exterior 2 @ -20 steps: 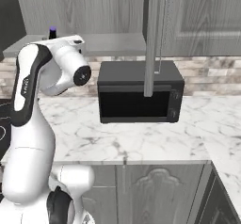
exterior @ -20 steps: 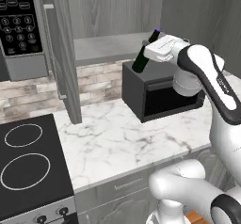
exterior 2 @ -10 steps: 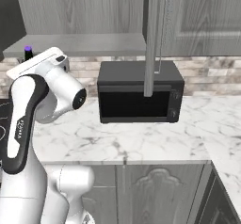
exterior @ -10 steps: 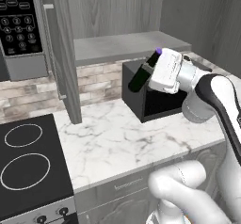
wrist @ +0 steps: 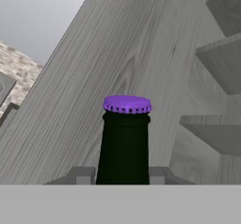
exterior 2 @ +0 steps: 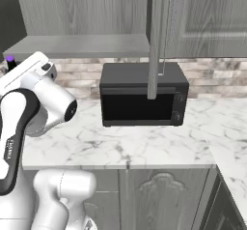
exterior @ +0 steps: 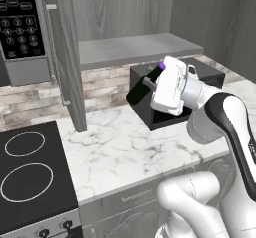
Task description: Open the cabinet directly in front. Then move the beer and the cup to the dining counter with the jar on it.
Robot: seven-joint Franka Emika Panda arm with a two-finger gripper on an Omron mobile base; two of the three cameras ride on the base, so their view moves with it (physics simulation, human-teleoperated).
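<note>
- the gripper point(exterior: 150, 88) is clamped on the beer point(exterior: 142, 88), now lower and farther out from the cabinet point(exterior: 125, 17) than a second ago.
- centre of the left base view: bottle tilted, purple cap toward the upper right, before the black microwave point(exterior 2: 142, 98).

Near-black glass beer bottle point(wrist: 123, 148) with a purple crown cap; grey wood-grain wall cabinet point(exterior: 125, 17); white grey-veined marble tabletop point(exterior: 120, 152); matte black microwave box point(exterior 2: 142, 94).

Glossy dark glass beer point(wrist: 123, 148), matt wood-grain cabinet point(wrist: 141, 44), polished veined marble worktop point(exterior: 125, 152).
</note>
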